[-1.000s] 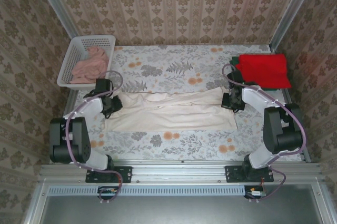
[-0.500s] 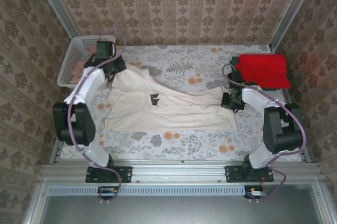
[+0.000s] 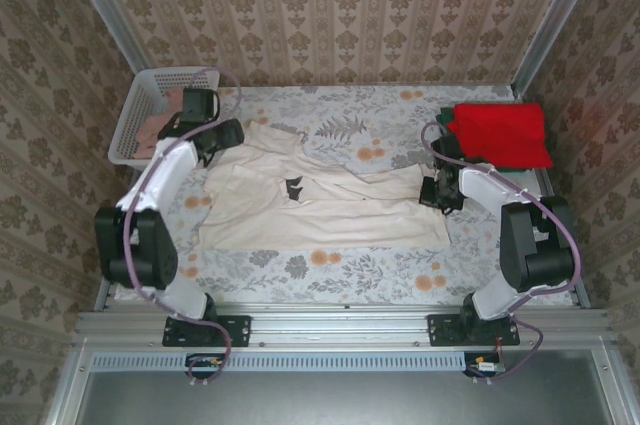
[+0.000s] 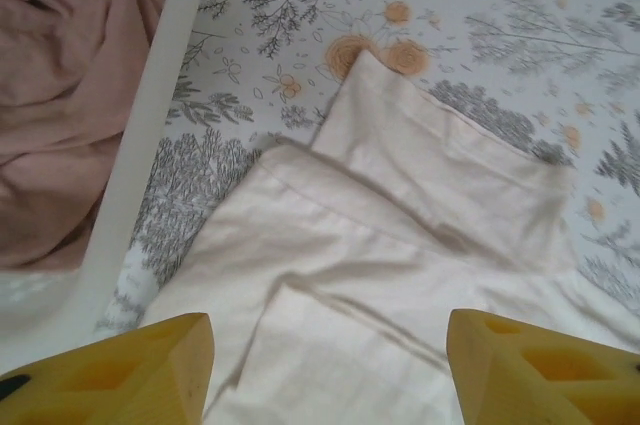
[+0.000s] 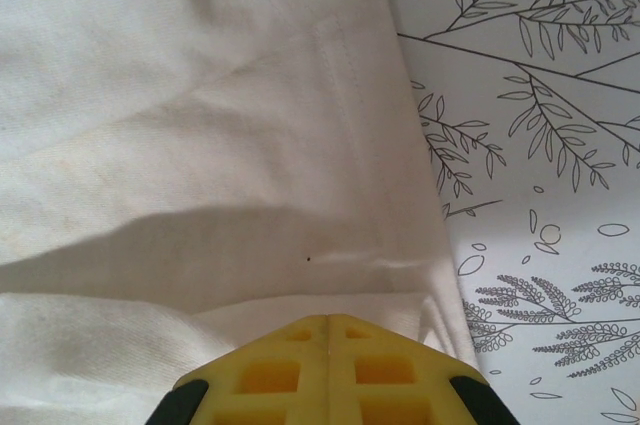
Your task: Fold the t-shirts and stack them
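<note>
On the flower-printed desk (image 3: 330, 267), the cream-white t-shirt (image 3: 330, 207) lies spread across the middle. Its near half is a flat band and its far-left part is drawn up in folds toward the basket. A small dark patch (image 3: 292, 186) shows on the shirt left of centre.

The right tool (image 3: 433, 192) is down at the shirt's right edge. In the right wrist view its yellow fingers (image 5: 328, 350) are pressed together with the cream cloth (image 5: 200, 145) running right up to them. I cannot tell whether any cloth is pinched between them.

Farther back on the left, the left tool (image 3: 227, 135) hangs above the shirt's far-left corner. In the left wrist view this tool (image 4: 330, 370) has its two yellow fingers (image 4: 120, 365) standing well apart with nothing between them. Below the gap lie a folded sleeve and hem of the shirt (image 4: 420, 205).

Just beside that corner stands the white lattice basket (image 3: 131, 120) at the far-left corner of the desk, with a crumpled pink cloth (image 3: 153, 132) inside. The left wrist view shows its wall (image 4: 140, 155) and the pink cloth (image 4: 70, 95).

At the far-right corner the folded red t-shirt (image 3: 500, 133) lies on top of the dark green t-shirt (image 3: 444, 113), whose edge peeks out on the left.
</note>
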Tool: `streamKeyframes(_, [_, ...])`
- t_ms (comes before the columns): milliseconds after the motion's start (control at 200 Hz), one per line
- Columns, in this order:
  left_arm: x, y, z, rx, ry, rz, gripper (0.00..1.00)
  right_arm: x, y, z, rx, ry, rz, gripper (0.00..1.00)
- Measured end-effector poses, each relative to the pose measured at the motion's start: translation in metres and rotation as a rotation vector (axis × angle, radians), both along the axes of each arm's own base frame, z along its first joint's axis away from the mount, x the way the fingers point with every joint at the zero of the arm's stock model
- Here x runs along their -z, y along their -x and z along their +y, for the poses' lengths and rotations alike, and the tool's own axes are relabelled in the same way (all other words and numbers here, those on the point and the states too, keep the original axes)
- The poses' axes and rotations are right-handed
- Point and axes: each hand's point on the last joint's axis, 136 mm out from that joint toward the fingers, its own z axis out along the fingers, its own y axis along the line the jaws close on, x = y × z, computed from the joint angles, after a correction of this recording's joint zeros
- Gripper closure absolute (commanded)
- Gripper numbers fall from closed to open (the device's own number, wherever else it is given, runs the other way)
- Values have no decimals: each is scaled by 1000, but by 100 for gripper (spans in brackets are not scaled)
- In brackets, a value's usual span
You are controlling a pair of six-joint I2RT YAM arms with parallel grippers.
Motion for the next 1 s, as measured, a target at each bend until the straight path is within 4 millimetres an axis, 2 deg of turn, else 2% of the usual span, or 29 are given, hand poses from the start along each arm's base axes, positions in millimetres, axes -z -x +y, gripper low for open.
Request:
streamKeyframes(40, [0,10,-4,17,0,-7,48,1,1,0,0,0,3,99])
streamKeyframes(115, [18,17,-13,46,-1,31,53,2,2,0,0,1,6,99])
streamKeyframes(300, [125,15,-8,47,-56,299,54,1,2,0,0,1,5,99])
streamKeyframes(390, [154,16,-1,37,-86,377,54,-1,2,0,0,0,-1,99])
streamKeyframes(490, [158,8,3,26,-99,380,54,-6,0,0,0,-1,-17,99])
streamKeyframes(645, [138,-17,6,10,-120,305,56,-9,0,0,0,-2,-29,99])
streamKeyframes(740, [133,-24,6,10,-124,278,65,-8,0,0,0,-2,-27,99])
streamKeyframes(900, [139,-34,4,19,-128,284,68,-8,1,0,0,-2,-25,99])
streamKeyframes(995, [147,-31,5,20,-130,308,62,-8,1,0,-1,-2,-24,99])
